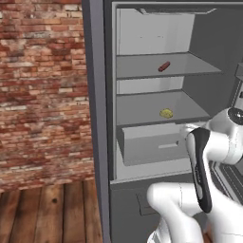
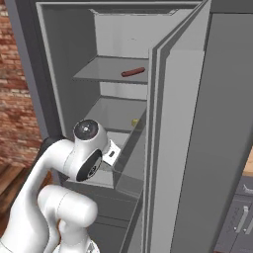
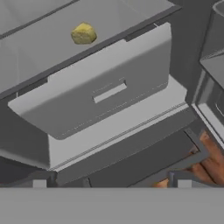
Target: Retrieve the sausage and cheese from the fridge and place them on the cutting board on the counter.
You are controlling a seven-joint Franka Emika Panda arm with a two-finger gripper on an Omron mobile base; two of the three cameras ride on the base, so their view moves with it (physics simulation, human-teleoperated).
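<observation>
The fridge [image 1: 99,118] stands open, its door [image 2: 183,148] swung out at 3 o'clock. On the upper shelf [image 1: 142,66] the sausage [image 1: 164,66] lies near the front edge with bare shelf around it. One shelf down, at 6 o'clock from it, the cheese [image 1: 166,113] sits close to the lip above the drawer [image 3: 100,92]. The gripper [image 3: 111,183] hangs before the drawer, fingers spread wide, holding nothing.
</observation>
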